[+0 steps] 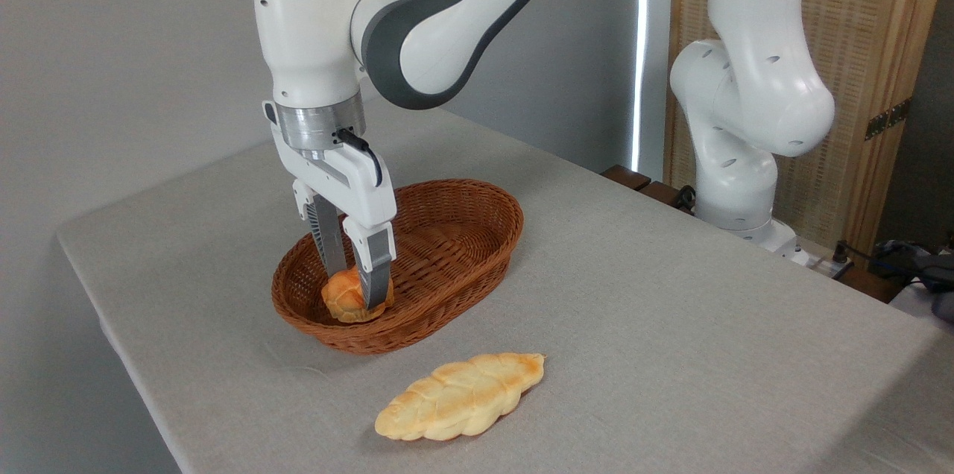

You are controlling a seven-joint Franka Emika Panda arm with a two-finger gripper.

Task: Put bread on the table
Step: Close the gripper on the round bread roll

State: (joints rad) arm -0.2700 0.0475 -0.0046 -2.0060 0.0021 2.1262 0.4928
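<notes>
Across the frame, large table (671,325) under light grey cloth, rounded corner at left, bare stretch along the right side and near edge. White arm (417,19) reaching down from upper right over the table's left half. Brown oval wicker basket (477,235) toward the left edge, long axis running from near-left to far-right. Long pale braided loaf (462,396) on the cloth just beside the basket's near rim, toward the near edge, well clear of the fingers. Gripper (356,280) pointing straight down into the basket's near-left end. Bread (344,298), small orange-golden knotted bun, low in that end of the basket, directly between the two fingers; roundish, no clear long axis. Fingers open on either side of the bun, not closed on it; lift not evident, bun looks to sit on or just above the basket floor. Judged next: straight rise needed to clear the wicker wall before any sideways travel. Loaf occupies the nearest landing spot; open cloth to the right looks freer
</notes>
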